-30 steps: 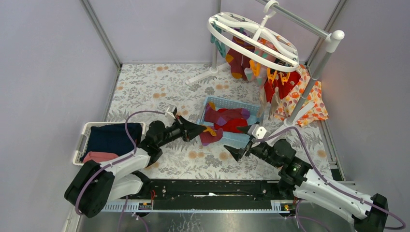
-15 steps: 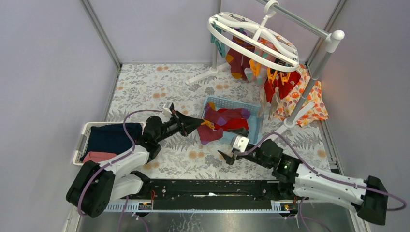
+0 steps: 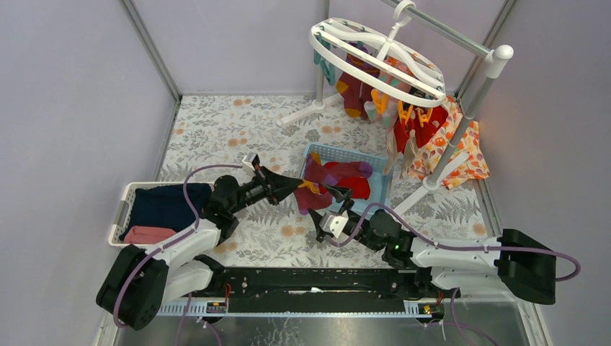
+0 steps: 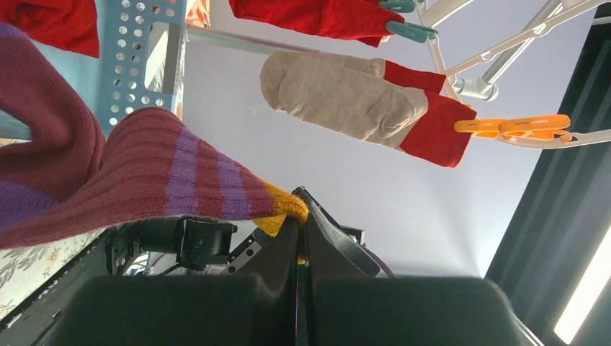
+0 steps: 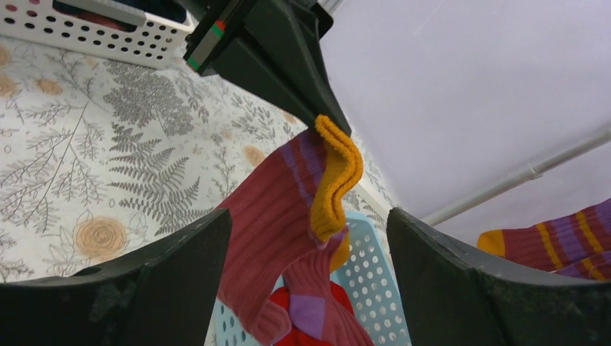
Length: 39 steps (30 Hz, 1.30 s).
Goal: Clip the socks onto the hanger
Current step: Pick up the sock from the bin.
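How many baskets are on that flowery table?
2. A white basket sits at the table's left edge, holding folded cloth. A blue basket sits mid-table, holding socks. Nothing seems to hide another.

Plain lilac walls (image 3: 238, 43) close in the back and both sides, with grey metal posts (image 3: 151, 50) running up the back corners. The rack (image 3: 475, 104) stands at the back right of the counter (image 3: 216, 137), its white foot (image 3: 306, 112) reaching left. Left of the rack and in front of it, the counter's cover shows grey ferns and orange flowers. A black rail (image 3: 310, 285) runs along the counter edge farthest from the rack. The light is even and soft. The left wrist view catches a bright strip (image 4: 580, 303) past the rack, beside a dark panel.
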Each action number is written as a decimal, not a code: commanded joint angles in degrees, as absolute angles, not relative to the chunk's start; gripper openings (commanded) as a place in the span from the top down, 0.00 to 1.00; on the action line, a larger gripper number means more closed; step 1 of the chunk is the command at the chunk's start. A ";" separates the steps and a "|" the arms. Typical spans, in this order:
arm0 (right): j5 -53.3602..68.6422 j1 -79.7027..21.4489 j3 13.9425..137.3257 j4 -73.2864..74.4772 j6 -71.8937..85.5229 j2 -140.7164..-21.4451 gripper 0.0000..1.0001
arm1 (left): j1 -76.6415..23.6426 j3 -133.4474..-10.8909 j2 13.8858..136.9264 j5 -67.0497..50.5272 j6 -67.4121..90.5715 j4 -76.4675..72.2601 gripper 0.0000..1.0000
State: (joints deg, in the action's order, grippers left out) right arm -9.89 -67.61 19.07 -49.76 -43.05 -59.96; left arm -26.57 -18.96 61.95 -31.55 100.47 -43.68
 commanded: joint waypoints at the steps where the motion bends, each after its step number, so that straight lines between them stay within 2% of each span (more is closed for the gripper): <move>1: -11.77 -68.03 20.29 -61.51 -44.78 -62.53 0.22 | -26.10 -17.31 60.89 -33.44 102.09 -47.64 1.00; 5: -12.38 -68.03 20.33 -63.81 -44.22 -63.15 0.45 | -26.03 -16.58 60.69 -33.83 102.64 -48.87 1.00; 8: -12.25 -68.03 21.47 -61.68 -44.10 -63.81 0.57 | -26.02 -16.06 60.78 -33.91 103.20 -50.05 1.00; 14: -12.41 -68.03 22.43 -62.34 -43.91 -66.35 0.60 | -26.01 -15.31 60.91 -34.15 104.94 -52.92 1.00; 18: -14.23 -68.03 20.95 -65.90 -43.26 -66.75 0.50 | -26.00 -15.21 60.52 -34.17 105.42 -53.30 1.00; 20: -14.67 -68.03 20.73 -66.60 -43.33 -66.84 0.50 | -25.97 -15.21 60.35 -34.23 105.68 -53.51 1.00; 28: -12.07 -68.03 22.49 -67.01 -43.77 -69.67 0.77 | -26.02 -14.91 60.45 -34.63 107.58 -56.42 1.00; 31: -12.06 -68.03 21.83 -67.90 -43.24 -68.90 0.91 | -26.01 -14.53 60.29 -34.58 108.06 -57.99 1.00; 32: -12.25 -67.99 21.46 -68.15 -43.02 -68.07 0.96 | -26.02 -14.29 60.22 -34.50 108.06 -58.50 0.97; 34: -12.61 -68.02 20.61 -68.11 -42.32 -65.69 1.00 | -26.02 -13.67 60.29 -34.01 107.56 -60.69 0.82; 39: -12.19 -68.03 19.55 -60.46 -40.61 -55.03 1.00 | -25.21 -12.62 59.57 -33.79 98.89 -64.75 0.47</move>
